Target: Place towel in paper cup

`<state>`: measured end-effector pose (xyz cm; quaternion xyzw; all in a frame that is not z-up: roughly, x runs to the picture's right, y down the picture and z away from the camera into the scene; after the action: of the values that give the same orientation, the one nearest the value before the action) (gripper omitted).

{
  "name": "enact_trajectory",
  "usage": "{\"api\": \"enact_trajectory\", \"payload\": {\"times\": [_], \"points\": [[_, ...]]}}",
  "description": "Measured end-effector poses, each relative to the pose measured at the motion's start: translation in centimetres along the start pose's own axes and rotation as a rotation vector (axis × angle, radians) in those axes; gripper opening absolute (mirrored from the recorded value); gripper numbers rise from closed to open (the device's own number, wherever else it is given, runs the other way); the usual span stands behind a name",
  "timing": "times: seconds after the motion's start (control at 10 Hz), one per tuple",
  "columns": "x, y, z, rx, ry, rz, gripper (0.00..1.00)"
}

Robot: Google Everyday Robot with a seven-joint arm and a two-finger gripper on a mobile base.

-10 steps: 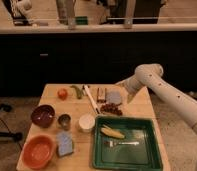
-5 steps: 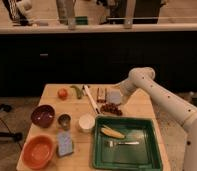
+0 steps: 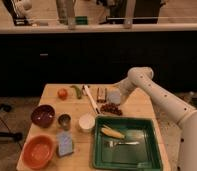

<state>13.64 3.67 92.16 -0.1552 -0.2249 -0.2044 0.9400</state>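
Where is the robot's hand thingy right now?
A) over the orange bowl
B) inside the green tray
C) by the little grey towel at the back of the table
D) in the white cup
C: the gripper is at the towel near the table's far edge, well apart from the cup.

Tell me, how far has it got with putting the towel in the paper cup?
Done: nothing yet; the towel is not in the paper cup. In hand: the gripper is down at the towel, which lies on the table beyond the cup. Left: grasp it, carry it over and drop it in.
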Motion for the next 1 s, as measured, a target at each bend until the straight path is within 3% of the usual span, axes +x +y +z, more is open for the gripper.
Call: {"api": "enact_trajectory", "payload": {"times": [1.0], "points": [[1.7,1.6,4.0,-0.068,-0.013,0.066,0.80]]}}
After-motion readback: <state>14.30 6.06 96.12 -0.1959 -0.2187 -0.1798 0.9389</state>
